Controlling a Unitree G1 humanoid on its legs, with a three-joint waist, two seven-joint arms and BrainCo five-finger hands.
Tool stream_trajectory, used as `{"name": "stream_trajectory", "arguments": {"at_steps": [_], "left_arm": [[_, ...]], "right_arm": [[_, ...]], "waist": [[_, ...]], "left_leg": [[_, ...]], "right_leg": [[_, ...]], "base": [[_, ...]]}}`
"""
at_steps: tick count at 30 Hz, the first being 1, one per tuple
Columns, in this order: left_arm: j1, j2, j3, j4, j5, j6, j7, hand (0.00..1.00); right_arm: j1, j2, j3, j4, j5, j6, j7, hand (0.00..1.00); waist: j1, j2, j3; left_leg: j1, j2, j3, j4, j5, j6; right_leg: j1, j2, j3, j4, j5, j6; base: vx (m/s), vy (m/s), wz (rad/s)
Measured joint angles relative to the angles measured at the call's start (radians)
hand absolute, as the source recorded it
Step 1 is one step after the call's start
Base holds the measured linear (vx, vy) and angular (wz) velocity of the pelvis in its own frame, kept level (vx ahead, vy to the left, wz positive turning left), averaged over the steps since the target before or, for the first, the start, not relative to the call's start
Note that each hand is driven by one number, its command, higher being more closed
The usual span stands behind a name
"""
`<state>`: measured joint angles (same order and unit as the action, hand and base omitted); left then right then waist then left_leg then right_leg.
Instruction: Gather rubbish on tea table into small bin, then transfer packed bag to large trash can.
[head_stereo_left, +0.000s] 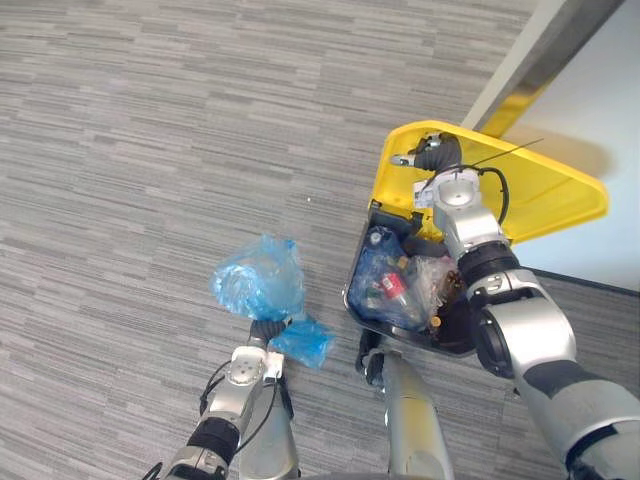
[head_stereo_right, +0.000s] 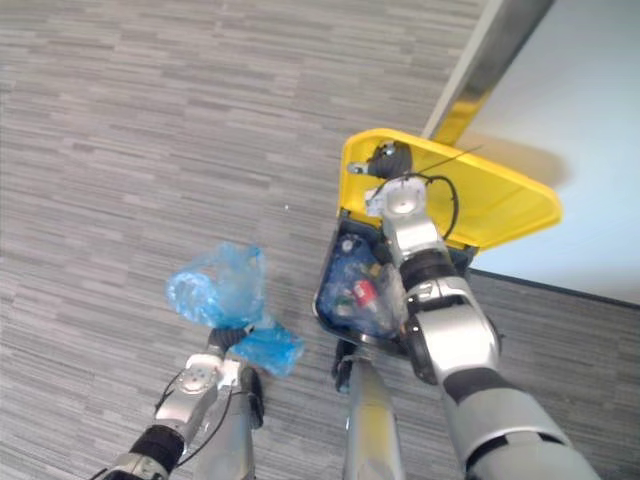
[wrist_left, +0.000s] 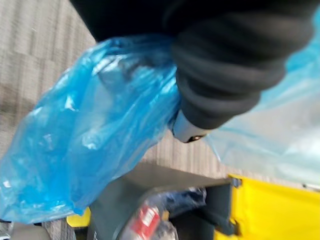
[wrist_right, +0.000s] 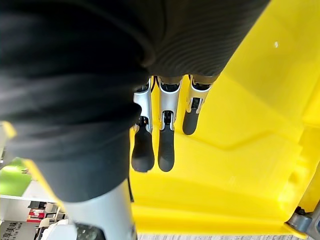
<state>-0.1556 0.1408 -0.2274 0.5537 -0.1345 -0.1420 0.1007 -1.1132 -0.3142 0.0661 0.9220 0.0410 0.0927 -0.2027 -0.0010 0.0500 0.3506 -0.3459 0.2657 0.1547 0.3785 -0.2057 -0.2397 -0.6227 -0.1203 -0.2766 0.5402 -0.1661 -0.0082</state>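
Now: left hand (head_stereo_left: 267, 331) is curled round the neck of the blue bag (head_stereo_left: 257, 279), with plastic bulging beyond it and a short tail on the near side. The bag hangs over grey carpet (head_stereo_left: 140, 150), just left of the large trash can (head_stereo_left: 352, 296). Right hand (head_stereo_left: 432, 155) has straight fingers (wrist_right: 165, 145) flat against the raised yellow lid (head_stereo_left: 560, 195). The can holds rubbish.

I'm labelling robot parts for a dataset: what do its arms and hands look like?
Both arms are silver-grey with rounded segments and black joint bands. The left robot hand and right robot hand wear dark ribbed covers; the right's silver fingers end in dark tips.
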Motion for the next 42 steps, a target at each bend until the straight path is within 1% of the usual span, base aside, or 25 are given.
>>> {"name": "stream_trajectory", "arguments": {"at_steps": [5, 6, 10, 11, 12, 13, 14, 15, 18, 20, 23, 24, 26, 27, 28, 29, 30, 31, 33, 35, 37, 38, 42], "left_arm": [[0.007, -0.001, -0.029, -0.080, -0.029, -0.004, -0.017, 1.00], [0.006, -0.001, -0.034, -0.121, -0.044, -0.007, -0.018, 1.00], [0.000, 0.000, -0.038, -0.221, -0.076, -0.016, -0.019, 1.00], [-0.015, 0.000, -0.047, -0.247, -0.087, -0.018, -0.020, 1.00], [-0.019, 0.003, -0.050, -0.289, -0.111, -0.020, -0.026, 1.00], [-0.019, 0.004, -0.050, -0.302, -0.117, -0.021, -0.026, 1.00], [-0.021, 0.004, -0.056, -0.343, -0.130, -0.022, -0.027, 1.00], [-0.039, 0.008, -0.077, -0.382, -0.147, -0.029, -0.037, 1.00], [-0.067, 0.014, -0.111, -0.438, -0.172, -0.049, -0.050, 1.00], [-0.085, 0.017, -0.143, -0.483, -0.193, -0.050, -0.065, 1.00], [-0.119, 0.011, -0.188, -0.522, -0.215, -0.051, -0.071, 1.00], [-0.135, 0.002, -0.204, -0.535, -0.222, -0.051, -0.076, 1.00], [-0.168, -0.004, -0.233, -0.536, -0.222, -0.051, -0.083, 1.00], [-0.198, -0.006, -0.266, -0.537, -0.221, -0.051, -0.084, 1.00], [-0.217, -0.011, -0.279, -0.542, -0.221, -0.051, -0.084, 1.00], [-0.225, -0.015, -0.283, -0.541, -0.221, -0.051, -0.084, 1.00], [-0.253, -0.025, -0.287, -0.538, -0.220, -0.051, -0.083, 1.00], [-0.300, -0.031, -0.311, -0.528, -0.219, -0.051, -0.083, 1.00], [-0.339, -0.033, -0.340, -0.519, -0.211, -0.051, -0.080, 1.00], [-0.358, -0.038, -0.355, -0.519, -0.199, -0.051, -0.078, 1.00], [-0.416, -0.047, -0.382, -0.482, -0.180, -0.050, -0.065, 1.00], [-0.455, -0.053, -0.384, -0.445, -0.167, -0.049, -0.061, 1.00], [-0.522, -0.086, -0.380, -0.340, -0.090, -0.045, -0.038, 1.00]], "right_arm": [[-0.009, -0.014, 0.018, 0.011, -0.001, 0.000, 0.007, 0.00], [-0.015, -0.016, 0.018, 0.019, -0.002, 0.000, 0.007, 0.00], [-0.025, -0.032, 0.021, 0.020, -0.004, 0.000, 0.009, 0.00], [-0.025, -0.048, 0.024, 0.019, -0.011, 0.000, 0.010, 0.00], [-0.025, -0.049, 0.025, 0.019, -0.028, 0.000, 0.011, 0.00], [-0.025, -0.049, 0.026, 0.019, -0.033, 0.000, 0.014, 0.00], [-0.025, -0.050, 0.027, 0.015, -0.043, 0.000, 0.021, 0.00], [-0.025, -0.065, 0.029, 0.010, -0.045, 0.000, 0.030, 0.00], [-0.025, -0.080, 0.057, -0.004, -0.066, 0.000, 0.038, 0.00], [-0.025, -0.080, 0.061, -0.008, -0.089, -0.005, 0.054, 0.00], [-0.024, -0.083, 0.061, -0.008, -0.122, -0.005, 0.067, 0.00], [-0.023, -0.088, 0.061, -0.008, -0.136, -0.005, 0.071, 0.00], [-0.014, -0.108, 0.061, -0.008, -0.175, -0.005, 0.074, 0.00], [0.000, -0.128, 0.061, -0.017, -0.210, -0.005, 0.077, 0.00], [0.018, -0.127, 0.061, -0.056, -0.239, -0.005, 0.084, 0.00], [0.030, -0.126, 0.061, -0.078, -0.242, -0.005, 0.086, 0.00], [0.069, -0.134, 0.062, -0.135, -0.262, -0.007, 0.086, 0.00], [0.086, -0.156, 0.062, -0.164, -0.281, -0.006, 0.086, 0.00], [0.093, -0.164, 0.063, -0.168, -0.287, -0.006, 0.087, 0.00], [0.116, -0.164, 0.063, -0.204, -0.287, -0.006, 0.087, 0.00], [0.146, -0.166, 0.063, -0.255, -0.287, -0.006, 0.088, 0.00], [0.158, -0.166, 0.064, -0.275, -0.287, -0.006, 0.096, 0.00], [0.183, -0.167, 0.064, -0.328, -0.288, -0.006, 0.103, 0.00]], "waist": [[-0.015, 0.002, 0.013], [-0.016, 0.002, 0.013], [-0.020, 0.004, 0.028], [-0.025, 0.004, 0.033], [-0.034, 0.003, 0.034], [-0.035, 0.004, 0.034], [-0.037, 0.007, 0.037], [-0.047, 0.008, 0.045], [-0.054, 0.004, 0.053], [-0.057, 0.003, 0.053], [-0.057, 0.002, 0.054], [-0.057, 0.002, 0.054], [-0.057, -0.001, 0.055], [-0.057, -0.004, 0.056], [-0.050, -0.004, 0.056], [-0.049, -0.003, 0.056], [-0.063, -0.003, 0.056], [-0.071, -0.016, 0.062], [-0.070, -0.039, 0.058], [-0.070, -0.038, 0.057], [-0.070, -0.038, 0.057], [-0.068, -0.038, 0.057], [-0.071, -0.039, 0.057]], "left_leg": [[0.001, 0.001, -0.006, 0.009, -0.002, -0.004], [0.000, -0.001, -0.007, 0.011, -0.003, -0.006], [-0.017, 0.002, -0.011, 0.049, -0.013, 0.002], [-0.020, -0.005, -0.020, 0.042, -0.017, -0.005], [-0.021, -0.013, -0.028, 0.048, -0.017, -0.006], [-0.022, -0.014, -0.027, 0.053, -0.017, -0.005], [-0.027, -0.011, -0.029, 0.076, -0.028, 0.010], [-0.031, -0.013, -0.030, 0.080, -0.038, 0.003], [-0.031, -0.015, -0.030, 0.078, -0.040, -0.001], [-0.029, -0.014, -0.029, 0.078, -0.041, -0.002], [-0.031, -0.011, -0.029, 0.098, -0.043, -0.002], [-0.038, -0.006, -0.028, 0.121, -0.055, 0.002], [-0.040, -0.004, -0.026, 0.124, -0.068, -0.002], [-0.035, -0.010, -0.026, 0.125, -0.068, -0.002], [-0.041, 0.000, -0.025, 0.217, -0.090, 0.014], [-0.040, 0.008, -0.022, 0.263, -0.114, 0.025], [-0.029, 0.031, -0.006, 0.290, -0.165, 0.030], [-0.017, 0.030, 0.005, 0.273, -0.203, 0.018], [-0.006, 0.021, 0.025, 0.261, -0.211, 0.020], [0.007, 0.021, 0.031, 0.244, -0.216, 0.021], [0.011, 0.037, 0.041, 0.233, -0.212, 0.015], [0.014, 0.053, 0.051, 0.236, -0.209, 0.010], [0.013, 0.059, 0.061, 0.236, -0.215, 0.004]], "right_leg": [[0.010, 0.000, -0.005, -0.006, 0.003, 0.003], [0.011, -0.001, -0.006, -0.015, 0.004, 0.001], [0.012, -0.003, -0.013, -0.014, 0.006, -0.001], [0.012, -0.008, -0.013, -0.013, 0.009, 0.003], [0.012, -0.015, -0.015, -0.019, 0.010, 0.003], [0.012, -0.016, -0.016, -0.018, 0.010, 0.004], [0.012, -0.015, -0.017, -0.012, 0.008, 0.006], [0.011, -0.020, -0.012, 0.001, 0.006, 0.009], [0.011, -0.021, -0.008, 0.004, 0.008, 0.009], [0.008, -0.019, -0.004, 0.008, 0.008, 0.010], [0.006, -0.018, -0.004, 0.008, 0.006, 0.013], [0.003, -0.016, -0.003, 0.016, 0.003, 0.017], [0.002, -0.015, 0.003, 0.023, 0.000, 0.022], [0.002, -0.017, 0.008, 0.019, -0.001, 0.023], [-0.005, -0.010, 0.010, 0.031, -0.012, 0.026], [-0.008, -0.001, 0.018, 0.040, -0.016, 0.021], [-0.018, 0.002, 0.018, 0.075, -0.020, 0.019], [-0.034, -0.004, 0.031, 0.114, -0.029, 0.025], [-0.049, -0.004, 0.057, 0.118, -0.028, 0.025], [-0.048, 0.000, 0.067, 0.119, -0.030, 0.023], [-0.053, 0.018, 0.085, 0.122, -0.032, 0.022], [-0.059, 0.032, 0.102, 0.136, -0.032, 0.022], [-0.085, 0.036, 0.115, 0.169, -0.032, 0.022]], "base": [[-0.01, 0.003, 0.02], [0.00, 0.000, 0.00], [-0.01, 0.017, 0.00], [-0.03, 0.036, 0.19], [-0.01, 0.041, 0.16], [0.02, 0.036, -0.04], [0.01, 0.051, -0.07], [0.00, 0.041, -0.04], [0.01, 0.021, 0.02], [0.03, -0.006, -0.04], [0.01, -0.004, -0.06], [-0.02, 0.018, -0.12], [-0.01, 0.008, -0.05], [0.03, 0.022, -0.17], [0.03, 0.022, -0.29], [0.06, 0.059, -0.43], [0.05, 0.072, -0.22], [0.05, 0.089, -0.13], [0.02, 0.054, -0.16], [0.07, 0.010, -0.09], [0.11, -0.028, -0.06], [0.08, -0.023, -0.10], [0.05, -0.010, -0.06]]}}
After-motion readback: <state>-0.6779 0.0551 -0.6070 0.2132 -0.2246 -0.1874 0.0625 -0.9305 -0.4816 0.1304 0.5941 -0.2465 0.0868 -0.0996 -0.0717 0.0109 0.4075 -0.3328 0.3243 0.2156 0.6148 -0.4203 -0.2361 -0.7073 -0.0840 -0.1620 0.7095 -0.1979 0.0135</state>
